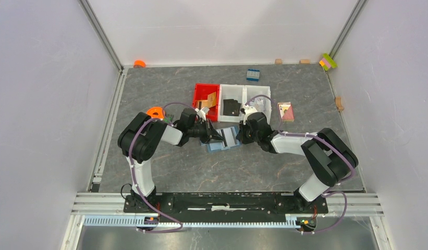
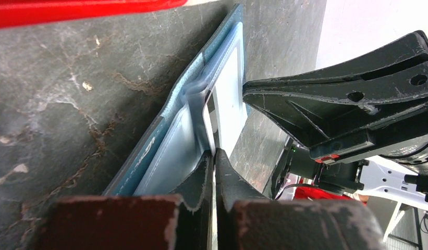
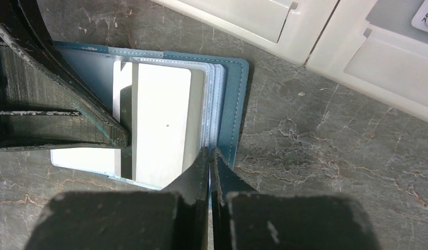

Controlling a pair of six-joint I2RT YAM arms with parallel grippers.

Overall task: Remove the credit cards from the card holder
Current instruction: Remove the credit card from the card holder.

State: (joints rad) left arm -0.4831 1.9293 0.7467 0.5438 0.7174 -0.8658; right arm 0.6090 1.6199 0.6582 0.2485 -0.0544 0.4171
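The steel-blue card holder [image 1: 218,146] lies open on the table between my two grippers. In the right wrist view the card holder [image 3: 235,104] shows clear sleeves and a silvery-white credit card [image 3: 162,120] partly out toward the left. My right gripper [image 3: 209,151] is shut on the holder's right edge with its sleeves. My left gripper [image 2: 215,153] is shut on the thin edge of the pale card [image 2: 230,99], beside the holder's paler blue inside [image 2: 164,156]. From above, the left gripper [image 1: 220,136] and right gripper [image 1: 239,136] face each other.
Just behind the holder stand a red bin [image 1: 200,89] with a tan card, a white bin [image 1: 223,89] with a black card and a white bin [image 1: 252,89] with a silvery card. A dark-blue brick [image 1: 253,74] lies farther back. An orange piece [image 1: 155,112] sits by the left arm.
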